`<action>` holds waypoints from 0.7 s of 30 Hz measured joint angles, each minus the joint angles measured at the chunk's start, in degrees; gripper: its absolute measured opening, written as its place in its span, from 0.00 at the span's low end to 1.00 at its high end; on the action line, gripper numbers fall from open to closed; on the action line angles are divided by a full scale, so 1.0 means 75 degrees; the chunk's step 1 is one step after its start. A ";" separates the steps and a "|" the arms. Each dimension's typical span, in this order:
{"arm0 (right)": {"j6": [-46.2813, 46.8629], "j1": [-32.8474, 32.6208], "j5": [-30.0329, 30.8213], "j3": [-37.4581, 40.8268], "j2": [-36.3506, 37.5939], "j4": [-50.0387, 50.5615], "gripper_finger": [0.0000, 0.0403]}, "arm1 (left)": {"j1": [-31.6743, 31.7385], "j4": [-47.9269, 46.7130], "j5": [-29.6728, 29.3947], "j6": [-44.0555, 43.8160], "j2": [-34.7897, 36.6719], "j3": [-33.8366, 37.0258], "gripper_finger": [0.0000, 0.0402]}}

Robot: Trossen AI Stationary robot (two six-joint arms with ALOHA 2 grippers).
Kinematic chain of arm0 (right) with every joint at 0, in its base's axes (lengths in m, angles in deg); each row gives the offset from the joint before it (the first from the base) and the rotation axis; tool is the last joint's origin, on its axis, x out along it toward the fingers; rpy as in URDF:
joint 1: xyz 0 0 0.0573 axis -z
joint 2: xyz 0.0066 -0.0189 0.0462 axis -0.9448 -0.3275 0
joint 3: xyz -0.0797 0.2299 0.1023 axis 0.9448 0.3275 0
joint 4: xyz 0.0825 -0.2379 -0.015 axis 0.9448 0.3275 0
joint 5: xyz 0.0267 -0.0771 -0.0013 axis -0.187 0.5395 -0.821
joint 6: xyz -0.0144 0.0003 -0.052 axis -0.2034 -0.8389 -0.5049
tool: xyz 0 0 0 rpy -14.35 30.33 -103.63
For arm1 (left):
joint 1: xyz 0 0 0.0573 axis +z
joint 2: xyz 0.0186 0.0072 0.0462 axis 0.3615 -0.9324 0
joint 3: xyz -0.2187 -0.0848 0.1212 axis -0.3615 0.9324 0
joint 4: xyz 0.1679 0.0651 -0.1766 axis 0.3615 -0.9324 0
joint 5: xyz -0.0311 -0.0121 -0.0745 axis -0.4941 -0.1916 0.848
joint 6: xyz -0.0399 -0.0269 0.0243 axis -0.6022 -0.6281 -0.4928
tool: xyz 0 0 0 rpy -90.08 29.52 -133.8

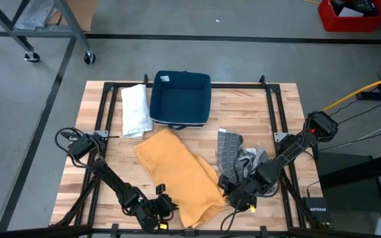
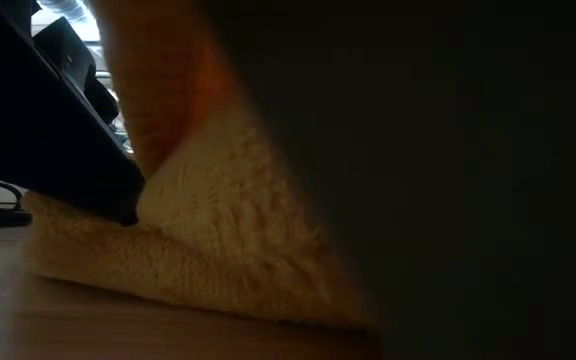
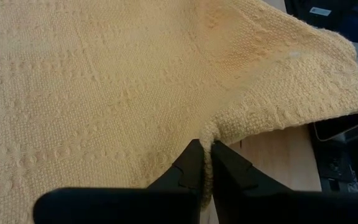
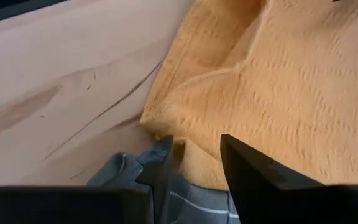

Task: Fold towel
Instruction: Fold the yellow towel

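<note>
The yellow towel (image 1: 180, 173) lies as a long folded strip slanting across the middle of the table, and its near end fills the low view (image 2: 218, 250). My left gripper (image 1: 166, 206) is at the strip's near left corner, shut on the cloth (image 3: 207, 155). My right gripper (image 1: 235, 196) is at the strip's near right edge, open. Its two fingers stand on either side of the towel's edge (image 4: 194, 149), above a bit of grey cloth (image 4: 185, 199). My left gripper pinches a small bunch of the towel's edge (image 3: 208, 134) between its two shut fingers, slanting down from the table's near left. The rest of the towel lies spread and slack beyond the fingers. My right gripper has the towel's edge between its open fingers; whether they touch it I cannot tell.
A grey checked towel (image 1: 233, 153) lies crumpled just right of the yellow one, under my right arm. A folded white towel (image 1: 134, 109) and a dark blue bin (image 1: 180, 98) sit at the far side. Bare wood shows at the table's left (image 1: 91, 165).
</note>
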 joint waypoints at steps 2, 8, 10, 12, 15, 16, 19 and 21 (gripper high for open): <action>-0.0007 0.0000 -0.0002 -0.0003 -0.0048 -0.0021 0.34 | 0.0000 0.0001 0.0000 0.0000 0.0000 0.0000 0.04; -0.0019 0.0000 0.0107 -0.0003 -0.0489 -0.0012 0.34 | 0.0000 -0.0034 0.0000 0.0000 0.0000 0.0000 0.04; -0.0021 0.0000 0.0249 -0.0003 -0.0580 -0.0018 0.34 | 0.0000 -0.0071 -0.0001 0.0000 0.0000 0.0000 0.04; -0.0022 0.0003 0.0368 -0.0003 -0.0635 -0.0062 0.34 | 0.0000 -0.0085 0.0000 0.0000 0.0000 0.0000 0.04; -0.0022 0.0005 0.0402 -0.0003 -0.0650 -0.0349 0.34 | 0.0000 -0.0092 0.0000 0.0000 0.0000 0.0000 0.04; -0.0022 0.0006 0.0401 -0.0003 -0.0650 -0.0451 0.34 | 0.0000 -0.0093 -0.0003 0.0000 0.0000 0.0000 0.04; -0.0022 0.0006 0.0399 -0.0003 -0.0650 -0.0622 0.31 | 0.0000 -0.0093 -0.0002 -0.0003 0.0000 0.0000 0.04; -0.0022 0.0006 0.0399 -0.0003 -0.0650 -0.0610 0.26 | 0.0000 -0.0093 -0.0003 -0.0003 0.0000 0.0000 0.04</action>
